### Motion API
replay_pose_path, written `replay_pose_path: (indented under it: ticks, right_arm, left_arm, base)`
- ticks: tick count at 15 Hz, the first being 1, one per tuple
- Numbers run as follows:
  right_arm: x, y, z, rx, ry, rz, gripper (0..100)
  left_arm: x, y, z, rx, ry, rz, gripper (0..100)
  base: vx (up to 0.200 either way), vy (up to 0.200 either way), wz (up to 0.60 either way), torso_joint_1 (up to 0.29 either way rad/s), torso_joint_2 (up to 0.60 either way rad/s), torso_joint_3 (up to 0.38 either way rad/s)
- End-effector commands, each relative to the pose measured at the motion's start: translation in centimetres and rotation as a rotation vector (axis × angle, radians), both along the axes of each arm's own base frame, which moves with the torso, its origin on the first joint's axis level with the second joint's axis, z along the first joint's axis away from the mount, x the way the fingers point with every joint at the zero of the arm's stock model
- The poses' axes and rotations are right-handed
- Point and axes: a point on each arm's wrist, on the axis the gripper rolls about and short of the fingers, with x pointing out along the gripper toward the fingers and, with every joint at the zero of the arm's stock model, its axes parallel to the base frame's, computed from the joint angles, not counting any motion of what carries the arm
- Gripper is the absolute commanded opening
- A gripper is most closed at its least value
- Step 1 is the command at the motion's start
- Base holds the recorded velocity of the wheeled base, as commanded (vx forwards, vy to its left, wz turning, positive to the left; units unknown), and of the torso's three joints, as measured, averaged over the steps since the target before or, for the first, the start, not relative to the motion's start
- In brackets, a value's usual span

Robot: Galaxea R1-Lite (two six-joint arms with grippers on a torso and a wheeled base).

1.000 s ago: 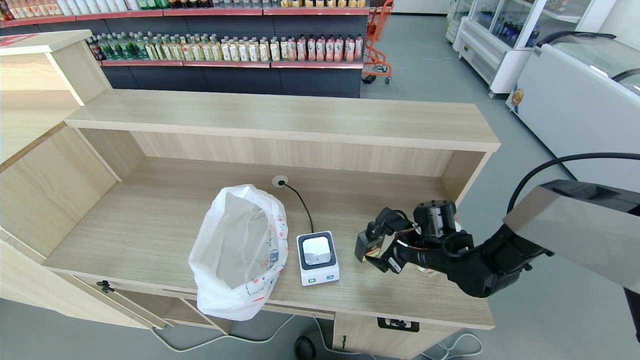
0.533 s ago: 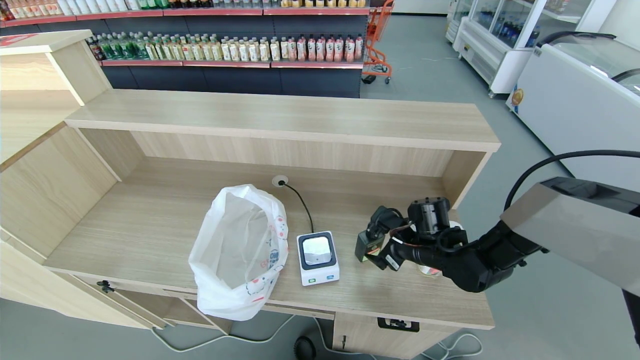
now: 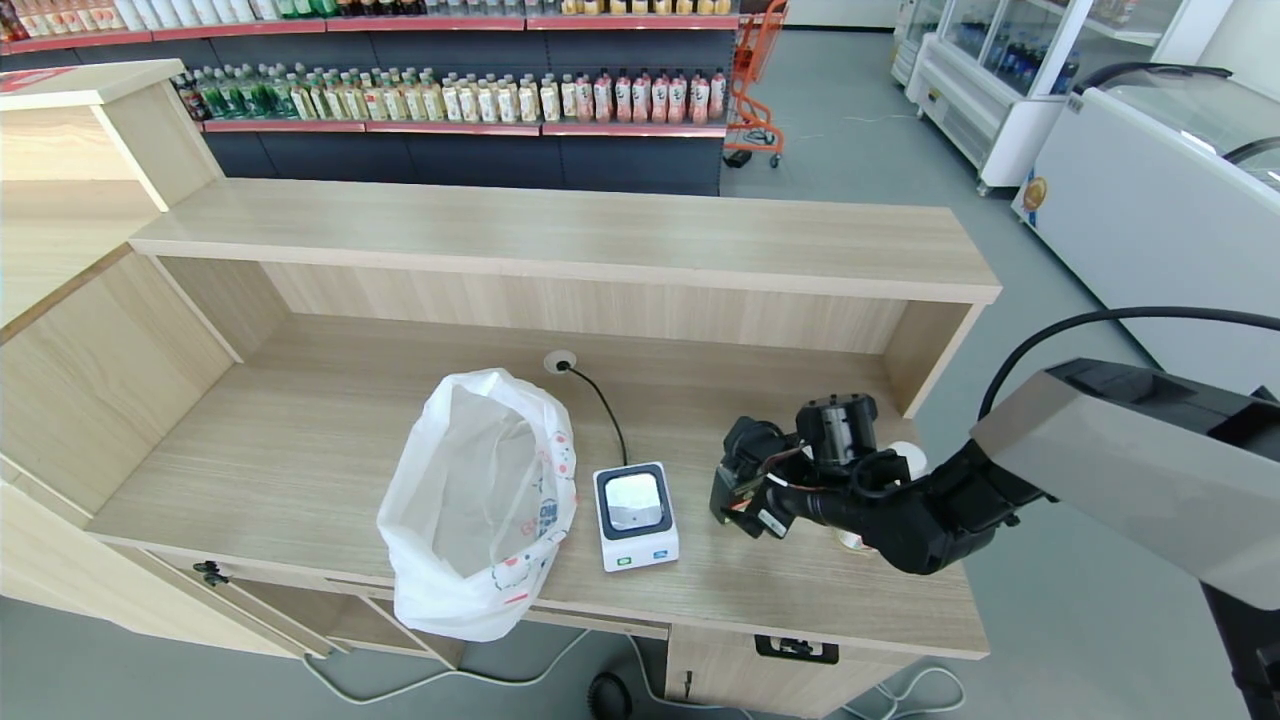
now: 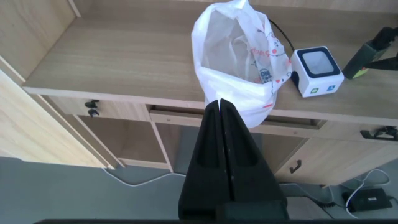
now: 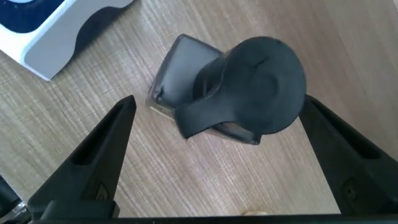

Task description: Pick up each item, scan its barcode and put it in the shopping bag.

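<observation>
A dark item (image 3: pixel 724 492) stands on the wooden counter (image 3: pixel 300 450), right of the white barcode scanner (image 3: pixel 636 515). In the right wrist view it is a grey flat box with a black rounded part over it (image 5: pixel 249 93). My right gripper (image 3: pixel 745 495) is open, one finger on each side of the item (image 5: pixel 217 102), and I see no contact. The white shopping bag (image 3: pixel 480 500) stands open left of the scanner. My left gripper (image 4: pixel 221 106) is shut with nothing in it, high in front of the counter and above the bag's height.
A black cable (image 3: pixel 605 410) runs from the scanner to a hole in the counter's back. A white round item (image 3: pixel 908 455) is partly hidden behind the right arm. A raised wooden ledge (image 3: pixel 560 235) and side walls enclose the counter.
My right arm has moved left toward the dark item, bringing the open gripper closer around it. The item, scanner and bag have stayed put.
</observation>
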Motion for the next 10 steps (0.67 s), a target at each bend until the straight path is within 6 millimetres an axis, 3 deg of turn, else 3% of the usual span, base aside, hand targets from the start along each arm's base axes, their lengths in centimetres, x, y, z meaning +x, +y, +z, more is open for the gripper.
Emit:
replay_pose_path:
  ticks: [1, 10]
  right_arm:
    - [0.62, 0.01, 0.4, -0.019, -0.032, -0.015, 100]
    - [1.35, 0.51, -0.44, -0.049, -0.041, -0.022, 100]
  left_arm:
    - [0.01, 0.0, -0.01, 0.0, 0.001, 0.0, 0]
    - [0.01, 0.0, -0.01, 0.0, 0.001, 0.0, 0]
  base:
    - [0.0, 0.0, 0.0, 0.0, 0.0, 0.0]
    - [0.0, 0.0, 0.0, 0.0, 0.0, 0.0]
